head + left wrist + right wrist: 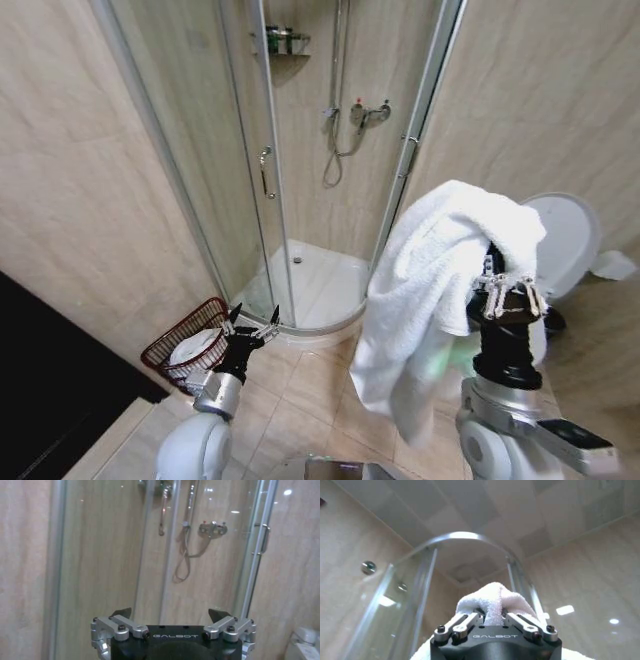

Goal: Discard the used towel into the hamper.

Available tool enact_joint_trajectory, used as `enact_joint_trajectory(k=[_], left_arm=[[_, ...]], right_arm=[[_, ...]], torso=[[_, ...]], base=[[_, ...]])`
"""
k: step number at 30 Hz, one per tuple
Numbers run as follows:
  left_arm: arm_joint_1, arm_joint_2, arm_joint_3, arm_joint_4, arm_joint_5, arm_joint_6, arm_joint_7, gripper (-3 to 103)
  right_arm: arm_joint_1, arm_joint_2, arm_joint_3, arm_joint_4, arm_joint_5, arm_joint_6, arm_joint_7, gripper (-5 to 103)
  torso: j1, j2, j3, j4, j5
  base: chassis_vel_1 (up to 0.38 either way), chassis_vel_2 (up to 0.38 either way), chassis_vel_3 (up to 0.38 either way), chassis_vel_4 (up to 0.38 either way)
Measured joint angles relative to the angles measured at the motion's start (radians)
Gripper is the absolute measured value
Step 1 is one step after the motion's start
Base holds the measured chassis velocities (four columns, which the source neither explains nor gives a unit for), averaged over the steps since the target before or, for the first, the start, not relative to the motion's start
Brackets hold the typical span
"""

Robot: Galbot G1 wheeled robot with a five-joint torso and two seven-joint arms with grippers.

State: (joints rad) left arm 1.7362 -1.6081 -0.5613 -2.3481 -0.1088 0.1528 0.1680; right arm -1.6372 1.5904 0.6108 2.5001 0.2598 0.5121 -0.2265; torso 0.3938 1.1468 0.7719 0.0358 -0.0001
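Jaws of the right gripper (pixel 493 619) pinch the towel (pixel 440 290), held high; the hamper (pixel 190 345) sits low, seemingly beside the open, empty left gripper (pixel 252 322).

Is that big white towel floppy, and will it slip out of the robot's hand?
Probably very floppy: the towel drapes in loose folds from the right gripper. It looks fluffy, so likely light and grippy, and a fold is pinched between the fingers. The hanging end may swing or snag before reaching the hamper.
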Motion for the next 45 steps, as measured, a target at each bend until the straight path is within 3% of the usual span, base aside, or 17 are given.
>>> enact_joint_trajectory(k=[8,22,45], left_arm=[[0.0,0.0,0.0,0.0,0.0,0.0,0.0,100],[0.0,0.0,0.0,0.0,0.0,0.0,0.0,100],[0.0,0.0,0.0,0.0,0.0,0.0,0.0,100]], right_arm=[[0.013,-0.001,-0.016,0.0,0.009,0.028,-0.048,13],[0.064,-0.009,-0.006,0.0,-0.016,0.033,0.01,13],[0.084,-0.038,0.008,-0.031,-0.01,0.052,0.02,13]], torso=[[0.0,-0.001,-0.001,0.0,-0.0001],[-0.001,-0.002,-0.001,0.0,0.0001],[-0.001,-0.003,-0.002,-0.0001,0.0001]], base=[[0.091,0.071,0.079,0.088],[0.122,0.122,0.125,0.122],[0.126,0.12,0.123,0.123]])
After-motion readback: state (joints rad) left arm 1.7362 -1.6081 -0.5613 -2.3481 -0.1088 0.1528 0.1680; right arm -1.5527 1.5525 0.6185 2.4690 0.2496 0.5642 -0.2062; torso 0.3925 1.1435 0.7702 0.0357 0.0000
